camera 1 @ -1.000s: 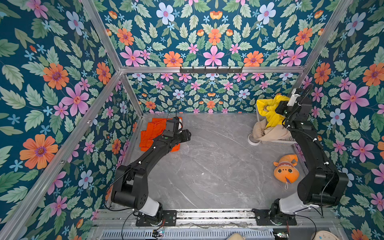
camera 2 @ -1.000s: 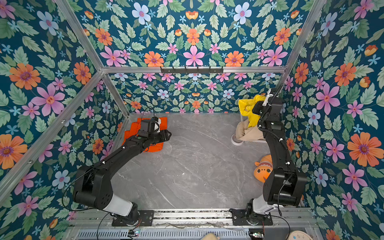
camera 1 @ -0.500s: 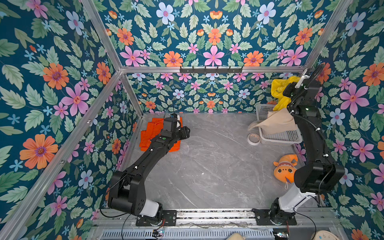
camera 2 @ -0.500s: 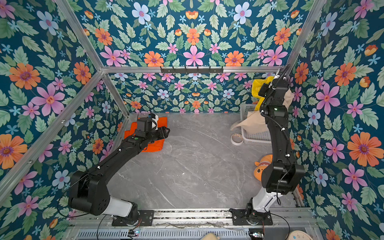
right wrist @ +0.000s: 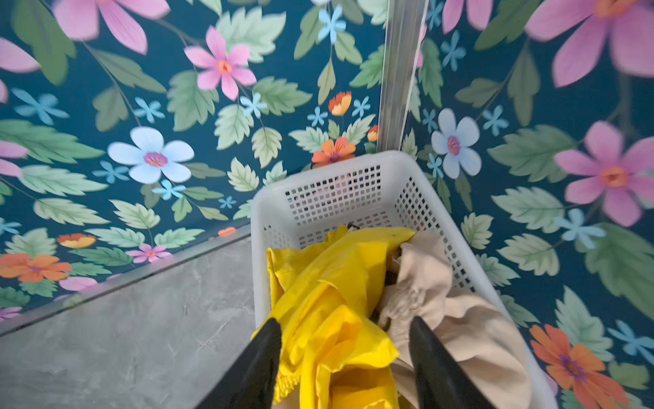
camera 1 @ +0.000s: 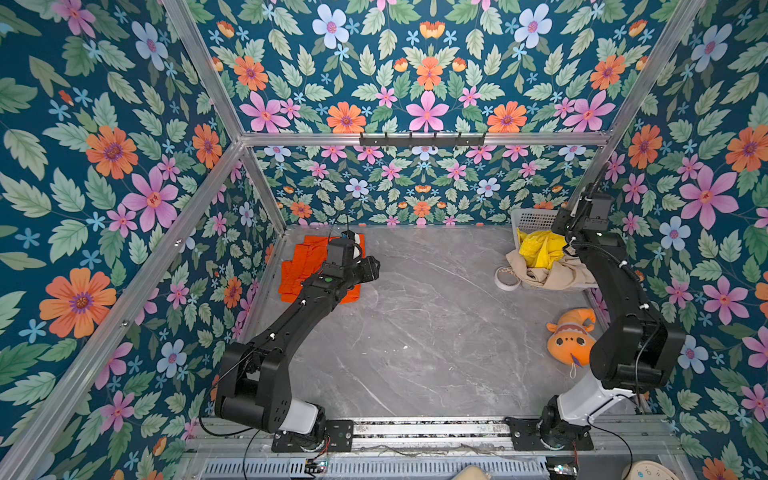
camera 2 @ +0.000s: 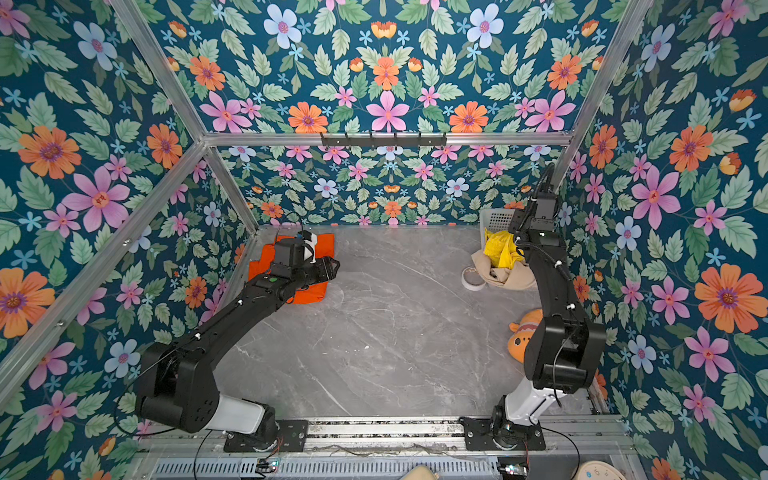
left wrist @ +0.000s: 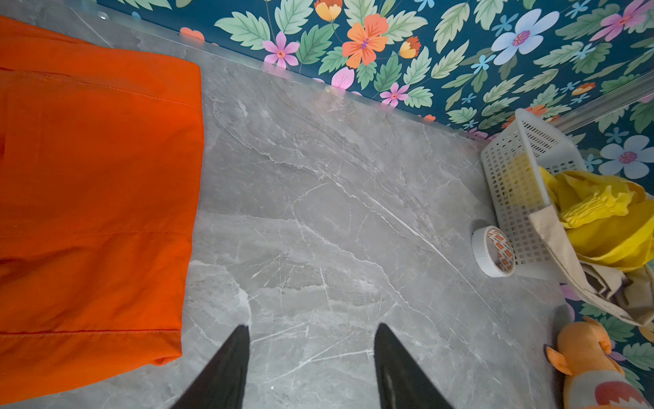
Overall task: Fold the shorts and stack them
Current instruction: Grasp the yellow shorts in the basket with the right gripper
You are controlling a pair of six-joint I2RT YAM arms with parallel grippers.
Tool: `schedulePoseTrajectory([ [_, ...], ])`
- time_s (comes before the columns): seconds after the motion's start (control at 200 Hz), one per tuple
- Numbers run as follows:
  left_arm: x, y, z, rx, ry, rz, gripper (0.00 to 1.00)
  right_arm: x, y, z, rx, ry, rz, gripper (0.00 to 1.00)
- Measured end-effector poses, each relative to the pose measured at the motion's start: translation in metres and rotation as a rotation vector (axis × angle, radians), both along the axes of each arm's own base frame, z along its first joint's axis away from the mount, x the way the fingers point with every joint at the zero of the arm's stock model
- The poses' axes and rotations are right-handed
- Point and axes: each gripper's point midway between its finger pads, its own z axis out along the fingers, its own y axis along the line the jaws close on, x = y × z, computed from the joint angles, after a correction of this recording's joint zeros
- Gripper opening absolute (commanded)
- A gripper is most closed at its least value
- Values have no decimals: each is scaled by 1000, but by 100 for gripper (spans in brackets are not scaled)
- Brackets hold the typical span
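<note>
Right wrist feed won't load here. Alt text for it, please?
The right gripper has its black fingers spread apart over crumpled yellow shorts in a white perforated basket, clamping nothing. Beige shorts are bunched beside them in the same basket, which stands on the grey marble table in a corner of the floral walls.

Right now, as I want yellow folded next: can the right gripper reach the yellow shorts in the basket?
Probably yes: the right gripper hangs open right above the yellow shorts, lying uncovered on top in the white basket.
</note>
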Motion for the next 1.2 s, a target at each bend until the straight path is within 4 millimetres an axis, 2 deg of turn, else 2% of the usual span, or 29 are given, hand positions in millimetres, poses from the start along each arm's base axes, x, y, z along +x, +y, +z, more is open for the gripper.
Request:
schedulePoseTrajectory([
  [0.075,0,-1,-3,-2,6,-3,58,-10,5,18,-8,-36,19,74],
  [0.14,1,-3,-5,-7,11,-8,58,-13,7,16,-7,-27,37,74],
  [0.24,1,-6,-11,-20,30,-12,58,-13,10,-12,9,68,72,74],
  [0.4,1,-9,-13,-23,33,-21,59,6,23,-54,67,207,135,74],
  [0.505,1,-10,-14,-24,36,-24,59,12,29,-89,100,309,155,74],
  [0.655,1,-10,-16,-23,39,-24,59,22,30,-110,128,372,152,70],
  [0.695,1,-10,-16,-23,40,-24,59,25,29,-114,137,383,143,65],
  [0.75,1,-10,-16,-22,41,-24,59,28,27,-120,138,399,132,48],
  [0.825,1,-10,-17,-21,43,-24,59,31,25,-128,152,421,113,38],
  [0.88,1,-10,-17,-22,42,-23,59,34,24,-129,155,424,110,21],
  [0.945,2,-10,-17,-22,42,-23,59,36,24,-128,158,418,109,7],
  [1.045,2,-10,-16,-22,41,-23,59,38,25,-120,156,400,109,0],
  [1.11,2,-10,-16,-22,41,-23,59,38,26,-111,152,381,111,0],
  [1.2,2,-10,-16,-22,39,-24,58,34,31,-83,137,321,121,0],
])
